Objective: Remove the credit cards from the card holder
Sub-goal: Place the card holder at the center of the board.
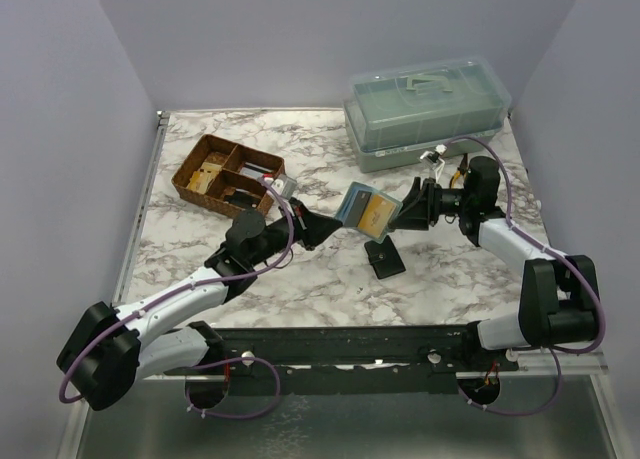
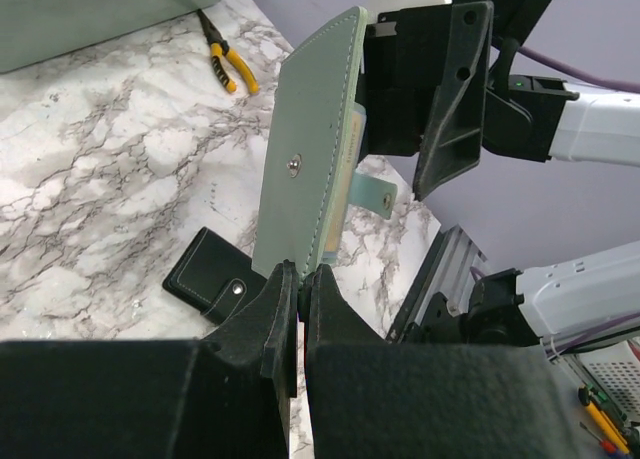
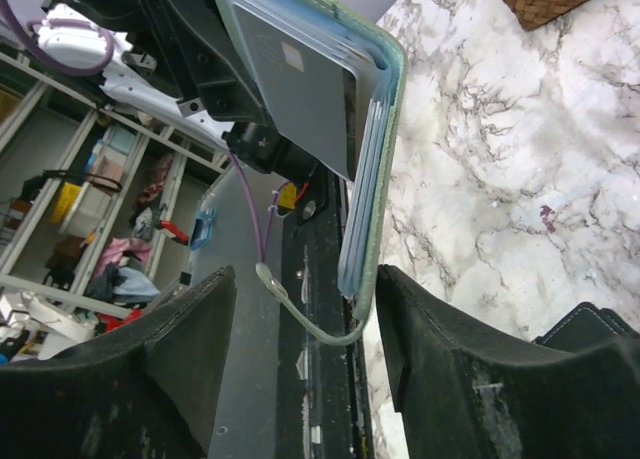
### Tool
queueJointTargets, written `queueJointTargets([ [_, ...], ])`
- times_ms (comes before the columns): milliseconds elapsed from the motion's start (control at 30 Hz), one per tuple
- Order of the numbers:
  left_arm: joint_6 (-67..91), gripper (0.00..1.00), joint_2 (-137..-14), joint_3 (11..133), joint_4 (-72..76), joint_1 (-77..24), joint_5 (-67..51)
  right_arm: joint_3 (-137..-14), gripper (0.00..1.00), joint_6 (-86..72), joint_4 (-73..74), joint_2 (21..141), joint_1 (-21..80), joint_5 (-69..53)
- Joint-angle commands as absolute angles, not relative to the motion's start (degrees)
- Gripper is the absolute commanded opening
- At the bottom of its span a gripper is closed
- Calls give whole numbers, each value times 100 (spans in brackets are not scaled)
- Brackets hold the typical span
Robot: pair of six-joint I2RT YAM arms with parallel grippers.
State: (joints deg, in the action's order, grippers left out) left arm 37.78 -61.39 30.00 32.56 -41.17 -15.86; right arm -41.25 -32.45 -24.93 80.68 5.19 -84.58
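The sage green card holder [image 1: 365, 209] is held open in the air above the table's middle, with a tan card [image 1: 375, 216] and a dark grey card [image 1: 353, 201] showing in it. My left gripper [image 1: 335, 224] is shut on its lower edge, as seen in the left wrist view [image 2: 300, 279], where the holder's back [image 2: 310, 169] shows its snap. My right gripper [image 1: 405, 211] is open; its jaws [image 3: 305, 309] straddle the holder's other end [image 3: 385, 109], where pale blue sleeve edges [image 3: 355, 249] and the hanging snap tab [image 3: 310, 324] show.
A black snap wallet [image 1: 384, 257] lies on the marble table under the holder. A wicker basket [image 1: 228, 174] stands at the back left and a clear plastic box [image 1: 428, 109] at the back right. Yellow-handled pliers [image 2: 230, 64] lie near the box.
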Motion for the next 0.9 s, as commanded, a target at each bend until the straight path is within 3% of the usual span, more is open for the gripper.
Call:
queueJointTargets([
  [0,3860,0,-5958,2882,3621,-4005,-1748,-4036,60,-3679,-3022,8107,536,-8731],
  [233,3902,0,-5941,2838,3621,-3875,-1990,-3954,42,-3898,-3318,8107,527,-8704],
  [467,3911,0,-5944,2841,3630,-3842,-2183,-4007,37,-3824,-3119,8140,519,-8591],
  [733,3972,0,-6016,2859,3665,-3771,-2358,-3992,10,-3614,-3041,8051,519,-8623],
  [867,4001,0,-6053,2866,3672,-3742,-2353,-4000,3,-3544,-3057,7985,519,-8722],
])
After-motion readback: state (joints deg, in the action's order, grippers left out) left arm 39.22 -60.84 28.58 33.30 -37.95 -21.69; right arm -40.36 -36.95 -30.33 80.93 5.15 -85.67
